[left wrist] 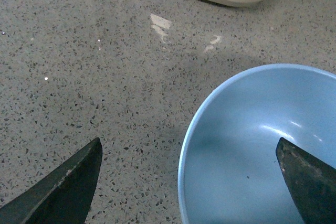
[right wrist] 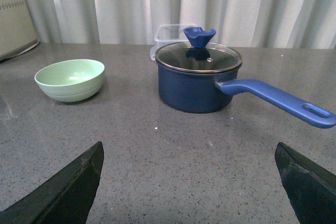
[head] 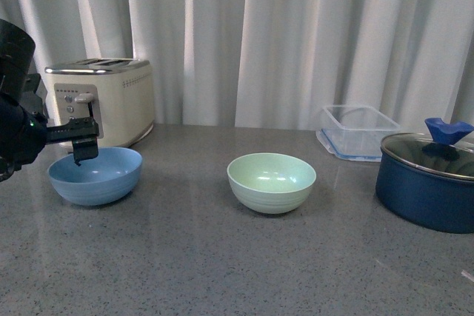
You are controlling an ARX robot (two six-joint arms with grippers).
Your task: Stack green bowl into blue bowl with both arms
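The blue bowl [head: 95, 175] sits at the left of the grey counter, upright and empty. My left gripper [head: 85, 146] is open over the bowl's near-left rim; in the left wrist view [left wrist: 189, 153] one finger stands over the bowl's inside [left wrist: 262, 150] and the other over the counter outside the rim. The green bowl [head: 271, 181] stands upright and empty at the middle of the counter, apart from the blue bowl; it also shows in the right wrist view [right wrist: 70, 80]. My right gripper [right wrist: 189, 153] is open and empty above bare counter, well short of the green bowl; it is out of the front view.
A cream toaster [head: 107, 100] stands behind the blue bowl. A dark navy pot with a glass lid [head: 429, 179] and long handle [right wrist: 275, 100] stands at the right. A clear plastic container [head: 358, 131] sits behind it. White curtains hang at the back.
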